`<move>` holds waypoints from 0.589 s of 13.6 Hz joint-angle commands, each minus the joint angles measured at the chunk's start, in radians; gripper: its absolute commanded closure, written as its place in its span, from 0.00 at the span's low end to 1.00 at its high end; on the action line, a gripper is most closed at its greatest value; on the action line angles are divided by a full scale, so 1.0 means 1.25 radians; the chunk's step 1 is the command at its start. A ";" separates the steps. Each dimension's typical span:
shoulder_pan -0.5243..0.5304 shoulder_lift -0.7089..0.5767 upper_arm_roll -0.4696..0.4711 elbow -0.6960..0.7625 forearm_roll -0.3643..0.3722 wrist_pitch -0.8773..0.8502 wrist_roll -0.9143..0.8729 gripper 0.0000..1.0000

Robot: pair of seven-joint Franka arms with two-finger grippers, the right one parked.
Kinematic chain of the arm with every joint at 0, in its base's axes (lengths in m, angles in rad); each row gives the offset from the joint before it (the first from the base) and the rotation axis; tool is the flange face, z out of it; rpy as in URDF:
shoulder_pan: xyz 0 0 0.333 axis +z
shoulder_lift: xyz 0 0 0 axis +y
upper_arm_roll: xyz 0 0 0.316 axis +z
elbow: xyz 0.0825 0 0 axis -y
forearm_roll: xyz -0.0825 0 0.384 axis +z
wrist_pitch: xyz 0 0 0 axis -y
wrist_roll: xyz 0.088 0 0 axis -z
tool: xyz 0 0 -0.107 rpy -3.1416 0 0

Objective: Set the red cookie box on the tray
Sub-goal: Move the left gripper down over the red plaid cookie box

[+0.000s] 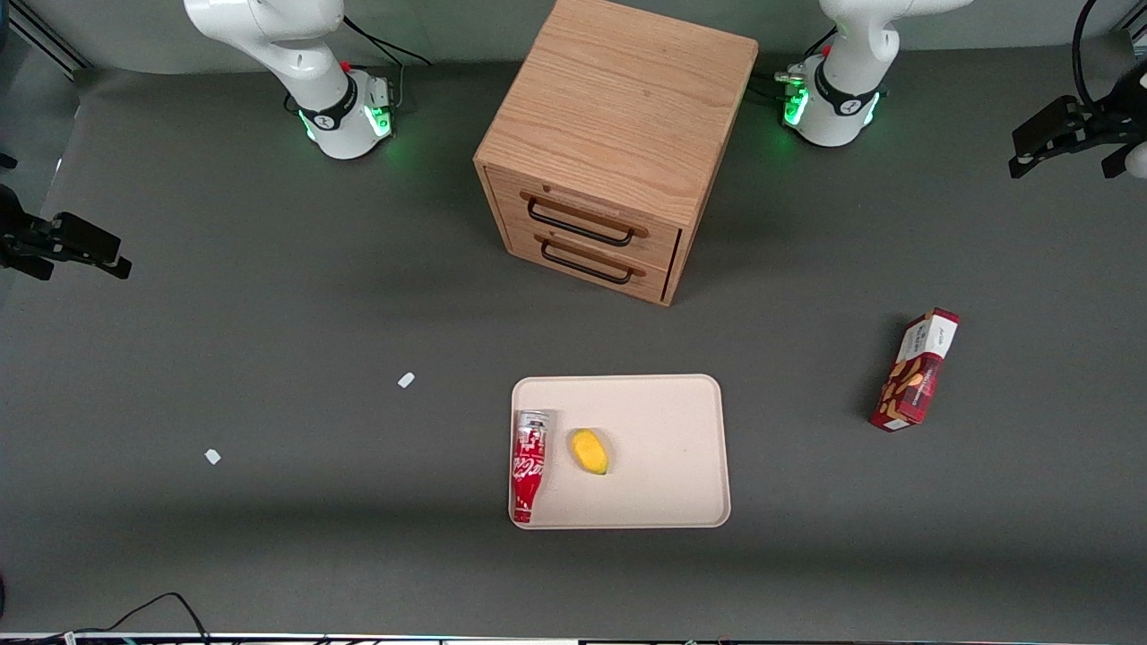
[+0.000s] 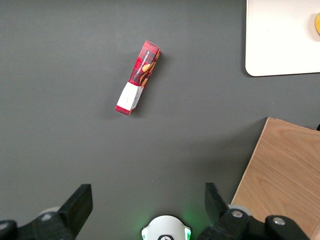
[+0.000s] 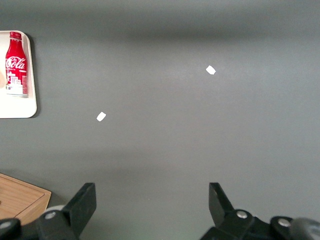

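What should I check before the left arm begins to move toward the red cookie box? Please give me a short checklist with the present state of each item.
1. End effector open: ok, its fingers stand wide apart and hold nothing.
2. Red cookie box free to grasp: ok, it lies alone on the table, toward the working arm's end, with nothing touching it.
3. Box off the tray: ok, step not yet done.
4. Free room on the tray: ok, the soda bottle lies along one edge and a yellow fruit beside it; the rest is bare.
5. Wooden cabinet drawers closed: ok.
6. End effector above the box: not ok, it hangs high and apart from it.
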 commanded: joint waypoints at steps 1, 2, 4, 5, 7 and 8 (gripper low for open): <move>-0.006 0.010 0.002 0.026 -0.007 -0.015 0.000 0.00; -0.007 0.012 0.002 0.024 -0.007 -0.011 0.000 0.00; -0.008 0.031 0.002 0.022 -0.007 -0.001 -0.002 0.00; -0.009 0.048 0.004 0.022 -0.006 0.005 0.001 0.00; -0.014 0.083 0.018 0.016 0.007 0.043 0.037 0.00; -0.020 0.106 0.035 0.011 0.011 0.056 0.099 0.00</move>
